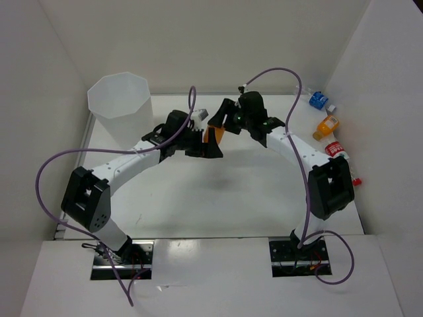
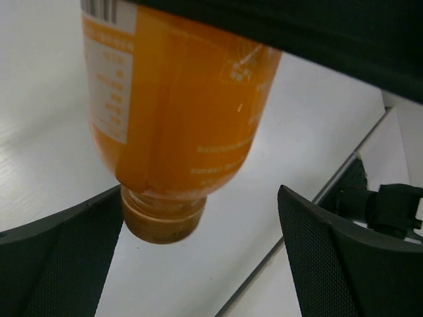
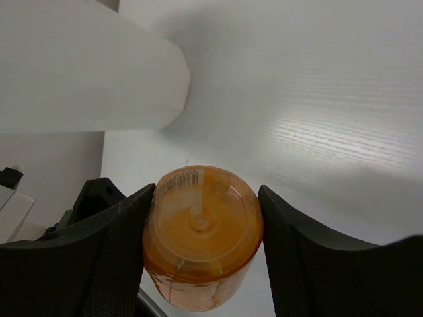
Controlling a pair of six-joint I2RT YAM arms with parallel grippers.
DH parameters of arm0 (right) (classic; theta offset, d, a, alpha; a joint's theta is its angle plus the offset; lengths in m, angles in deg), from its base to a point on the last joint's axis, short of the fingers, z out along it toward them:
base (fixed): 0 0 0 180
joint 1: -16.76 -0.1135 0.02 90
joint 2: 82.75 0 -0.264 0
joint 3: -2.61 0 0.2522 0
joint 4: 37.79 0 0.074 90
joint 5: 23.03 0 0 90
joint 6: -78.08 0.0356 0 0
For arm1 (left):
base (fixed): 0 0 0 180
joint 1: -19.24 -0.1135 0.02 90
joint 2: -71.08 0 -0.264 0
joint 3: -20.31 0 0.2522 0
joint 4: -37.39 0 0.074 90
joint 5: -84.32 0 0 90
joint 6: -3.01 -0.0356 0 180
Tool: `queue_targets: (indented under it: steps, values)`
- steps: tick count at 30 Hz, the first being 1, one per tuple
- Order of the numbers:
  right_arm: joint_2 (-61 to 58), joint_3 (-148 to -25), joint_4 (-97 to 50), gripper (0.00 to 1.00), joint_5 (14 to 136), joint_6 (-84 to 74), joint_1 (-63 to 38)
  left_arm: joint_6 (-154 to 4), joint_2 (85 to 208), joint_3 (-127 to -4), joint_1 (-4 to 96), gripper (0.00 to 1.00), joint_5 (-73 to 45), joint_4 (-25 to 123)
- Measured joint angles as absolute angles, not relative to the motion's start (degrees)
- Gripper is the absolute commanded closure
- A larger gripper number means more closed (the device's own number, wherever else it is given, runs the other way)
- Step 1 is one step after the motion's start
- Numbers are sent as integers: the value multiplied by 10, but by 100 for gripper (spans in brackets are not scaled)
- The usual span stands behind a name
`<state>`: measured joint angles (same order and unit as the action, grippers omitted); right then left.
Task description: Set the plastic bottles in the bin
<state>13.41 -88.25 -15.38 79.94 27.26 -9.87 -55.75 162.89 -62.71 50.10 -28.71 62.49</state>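
**Orange bottle (image 3: 201, 231) clamped in R gripper (image 3: 206, 205), L gripper (image 2: 199, 198) wide open beside it**

Around: the L gripper sits right up vs. the R gripper, fingers spread wide, nothing gripped. The bottle's capped end hangs betw. those fingers, cap just beside one pad. The L arm's wrist crowds the R gripper's left side. The bin (image 1: 120, 99) stands upright ahead & left of the R gripper, beyond the L gripper, apart from both. Well off to the R gripper's right, by the side wall, are a blue-label bottle (image 1: 318, 100), a second orange bottle (image 1: 326, 125) and a red-label item (image 1: 336, 149), all on the table (image 1: 231, 191).

Task thing: the orange bottle is betw. the R gripper's fingers, both pads pressed on its sides. Its base faces the wrist cam, cap pointing away. It seems clear of the table and is not in the bin.
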Motion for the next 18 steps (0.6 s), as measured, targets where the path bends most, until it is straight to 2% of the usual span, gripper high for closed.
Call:
queue_targets:
  steps: [6, 11, 13, 17, 18]
  values:
    - [135, -903, -136, 67, 818, 272, -99, -583, 1611, -638, 504, 0, -210, 653]
    - [140, -915, -133, 67, 856, 272, -99, -588, 1599, -638, 505, 0, -201, 648]
    - [146, -915, -132, 67, 872, 274, -99, -588, 1599, -638, 505, 5, -205, 643]
    - [159, -915, -132, 67, 894, 281, -99, -597, 1600, -638, 507, 29, -209, 634]
    - [161, -915, -132, 67, 899, 282, -99, -600, 1600, -638, 508, 43, -210, 634]
